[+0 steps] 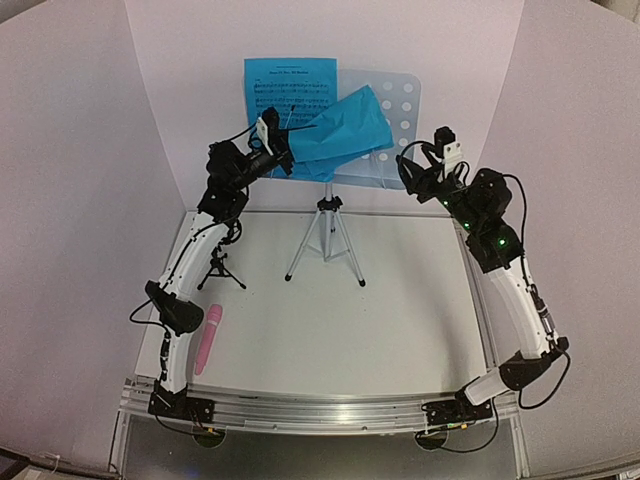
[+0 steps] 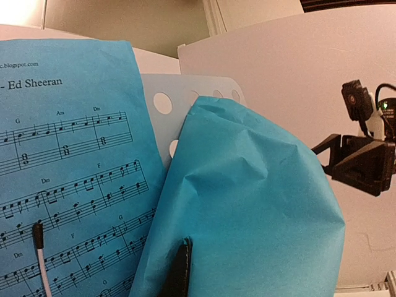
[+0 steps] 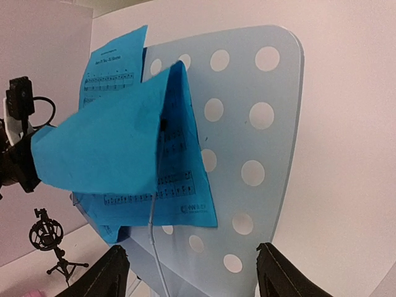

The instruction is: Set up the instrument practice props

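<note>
The pale-blue perforated music stand [image 1: 402,108] stands on its silver tripod [image 1: 325,236] at the back. One blue sheet-music page [image 1: 290,90] rests flat on the left of its desk. My left gripper [image 1: 283,142] is shut on a second blue page [image 2: 247,204], which bends over in front of the desk [image 3: 263,154]. My right gripper [image 3: 192,278] is open just before the desk's lower right part, holding nothing. The pink microphone [image 1: 209,338] lies at the table's left front. The black mic stand [image 1: 222,266] stands behind it.
A thin white retaining wire [image 3: 154,247] of the stand crosses the pages. White walls close in the back and both sides. The silver tripod's legs spread over the table's middle back.
</note>
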Motion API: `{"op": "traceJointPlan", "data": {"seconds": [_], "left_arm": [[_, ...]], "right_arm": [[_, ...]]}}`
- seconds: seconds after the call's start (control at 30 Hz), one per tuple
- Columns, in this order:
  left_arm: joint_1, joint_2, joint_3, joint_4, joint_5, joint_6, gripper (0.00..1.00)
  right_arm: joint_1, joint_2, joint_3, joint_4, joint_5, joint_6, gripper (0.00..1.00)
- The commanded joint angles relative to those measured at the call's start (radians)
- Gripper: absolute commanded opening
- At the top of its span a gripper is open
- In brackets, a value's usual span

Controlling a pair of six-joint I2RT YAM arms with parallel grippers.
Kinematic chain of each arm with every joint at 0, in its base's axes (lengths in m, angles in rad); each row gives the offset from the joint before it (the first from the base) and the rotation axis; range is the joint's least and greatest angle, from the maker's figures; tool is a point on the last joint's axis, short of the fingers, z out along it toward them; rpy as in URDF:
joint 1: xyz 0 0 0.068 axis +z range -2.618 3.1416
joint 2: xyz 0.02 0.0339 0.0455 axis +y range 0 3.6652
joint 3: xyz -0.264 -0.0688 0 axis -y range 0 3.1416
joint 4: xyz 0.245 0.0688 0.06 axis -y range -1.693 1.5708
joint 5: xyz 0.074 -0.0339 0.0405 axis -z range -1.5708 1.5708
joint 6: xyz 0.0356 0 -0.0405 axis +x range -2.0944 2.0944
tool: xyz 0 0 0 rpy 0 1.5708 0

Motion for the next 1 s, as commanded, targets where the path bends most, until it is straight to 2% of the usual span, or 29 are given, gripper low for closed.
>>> {"op": "traceJointPlan", "data": {"seconds": [0.0,0.1,0.33,0.63,0.77,0.97], "left_arm": [[0.005,-0.075,-0.007,0.021,0.014,-0.047,0.00],[0.008,-0.060,0.010,0.006,0.002,-0.028,0.00],[0.009,-0.011,0.055,0.010,0.030,-0.074,0.00],[0.009,0.011,0.069,0.053,0.039,-0.180,0.00],[0.009,0.007,0.057,0.060,0.037,-0.205,0.00],[0.009,0.004,0.059,0.063,0.019,-0.210,0.00]], "right_arm": [[-0.014,0.027,0.037,-0.060,0.015,0.064,0.67],[-0.018,0.052,0.062,-0.068,0.011,0.088,0.58],[-0.019,0.131,0.141,-0.068,-0.080,0.193,0.53],[-0.019,0.177,0.172,-0.041,-0.022,0.283,0.45],[-0.020,0.211,0.205,-0.032,-0.021,0.321,0.43],[-0.018,0.252,0.207,-0.003,-0.175,0.351,0.50]]}}
